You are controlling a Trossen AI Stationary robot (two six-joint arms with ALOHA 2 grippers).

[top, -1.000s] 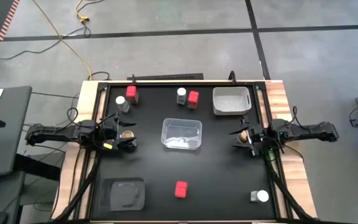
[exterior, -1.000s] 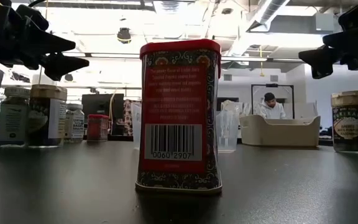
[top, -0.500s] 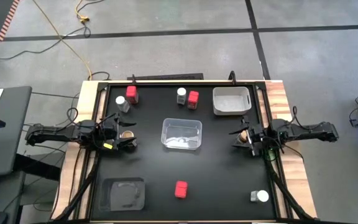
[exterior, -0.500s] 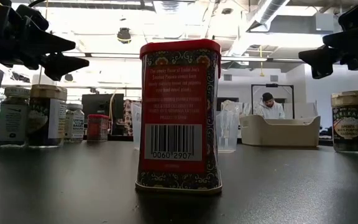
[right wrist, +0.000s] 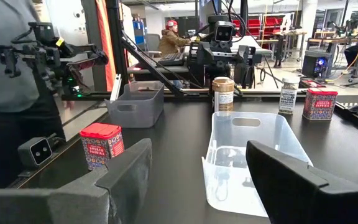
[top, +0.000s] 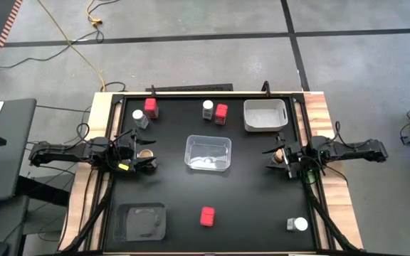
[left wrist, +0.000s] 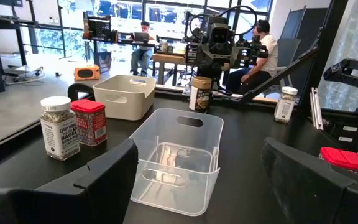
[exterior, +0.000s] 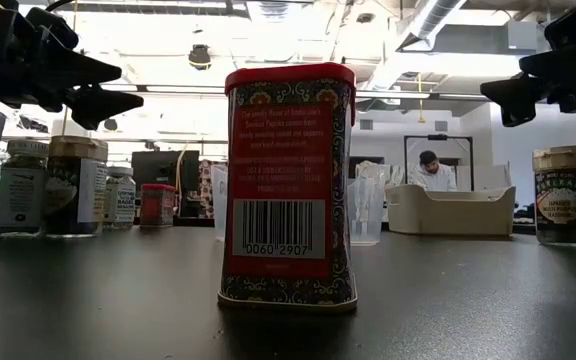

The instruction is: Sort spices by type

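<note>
Clear tray [top: 208, 153] mid-table; white bin [top: 265, 114] far right; grey tray [top: 142, 220] near left.

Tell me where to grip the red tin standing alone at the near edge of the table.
Grip the red tin across its flat broad faces, near the top under the lid, coming straight down from above. It stands upright, a tall box with nothing close around it, so either gripper's fingers can probably straddle it freely.

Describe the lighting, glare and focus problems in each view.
Low view: bright ceiling lights backlight the scene, so both grippers are silhouettes, and the red boxy spice tin blocks the centre. High view: even light, with soft reflections inside the clear plastic tray. Left wrist view: bright windows behind. Right wrist view: the near fingers are blurred.
</note>
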